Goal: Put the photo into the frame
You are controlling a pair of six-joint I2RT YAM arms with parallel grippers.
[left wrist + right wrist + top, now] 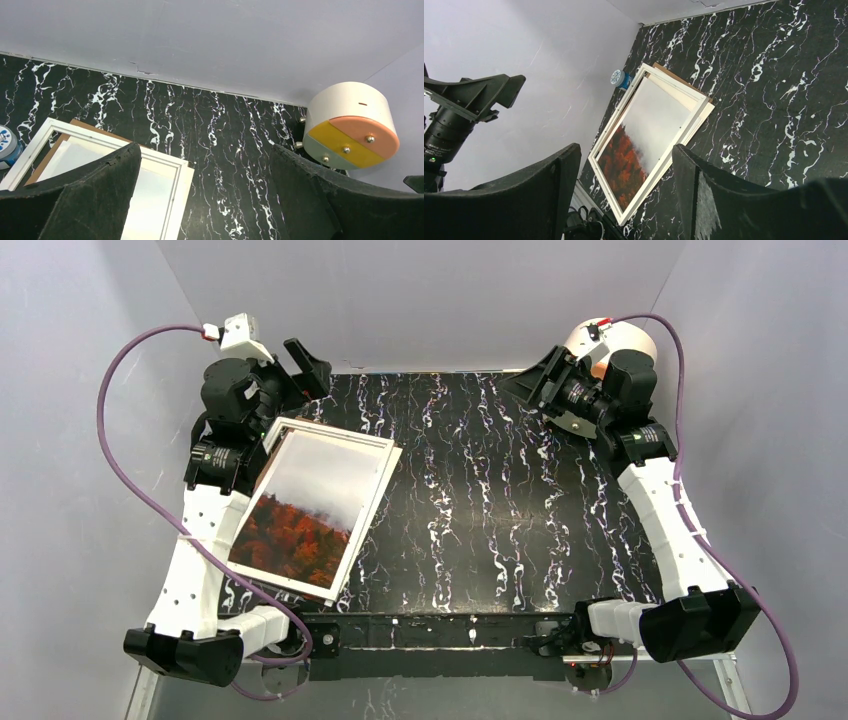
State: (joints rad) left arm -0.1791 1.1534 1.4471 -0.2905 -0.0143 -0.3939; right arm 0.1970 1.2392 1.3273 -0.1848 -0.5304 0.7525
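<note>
Left gripper (204, 150): jaws spread wide with nothing between them; it hangs above the far left of the table, near the far end of the frame.
Right gripper (626, 147): also spread and empty, raised at the far right, well apart from the frame.
Photo (305, 510): lies face up under the frame's rim at the left of the table, slightly askew to the rim.
Photo's handling: thin paper, so probably light, limp and quick to crease, with a face that marks easily. Best taken by its white border at an edge or corner, or nudged flat, rather than pinched mid-sheet.
Frame (340, 432): flat on the table, white rim showing past the photo's far and right sides. It looks stiff; the rim is the safe hold, and the pane is likely fragile.
Board (97, 129): a brown edge pokes out beyond the far rim.
Jar (6, 145): small blue tub near the frame's far left corner.
Small drawer cabinet: white and orange, in the far right corner.
Table (480, 490): black with white veining.
</note>
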